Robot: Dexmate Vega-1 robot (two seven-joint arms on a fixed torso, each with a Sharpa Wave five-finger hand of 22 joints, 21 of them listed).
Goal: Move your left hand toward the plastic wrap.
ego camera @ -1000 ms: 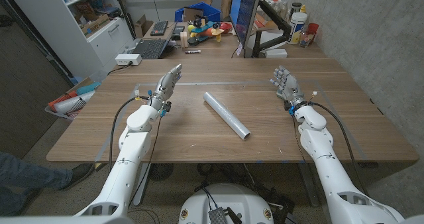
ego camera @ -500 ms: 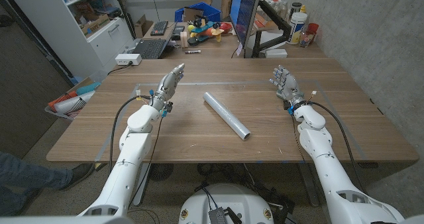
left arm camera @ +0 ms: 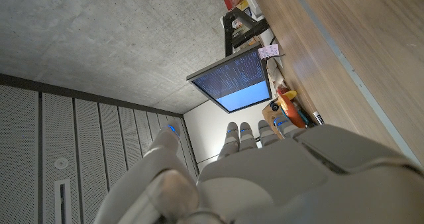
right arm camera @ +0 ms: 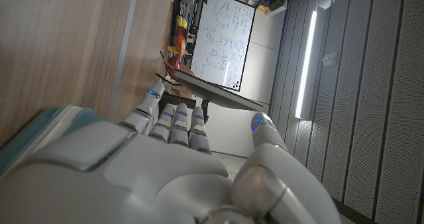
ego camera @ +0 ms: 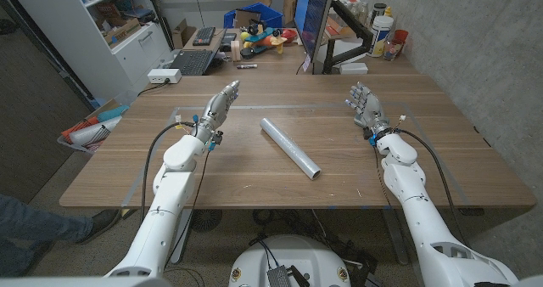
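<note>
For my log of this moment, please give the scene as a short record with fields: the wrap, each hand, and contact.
plastic wrap: a roll lying diagonally on the wooden table, near the middle
left hand: raised, fingers straight and together, holds nothing, to the left of the roll
right hand: raised, fingers spread, holds nothing, to the right of the roll
contact: neither hand touches the roll
behind the table: a monitor

White arms (ego camera: 170, 202) — grey hands (ego camera: 218, 106) — black cables (ego camera: 151, 155)
</note>
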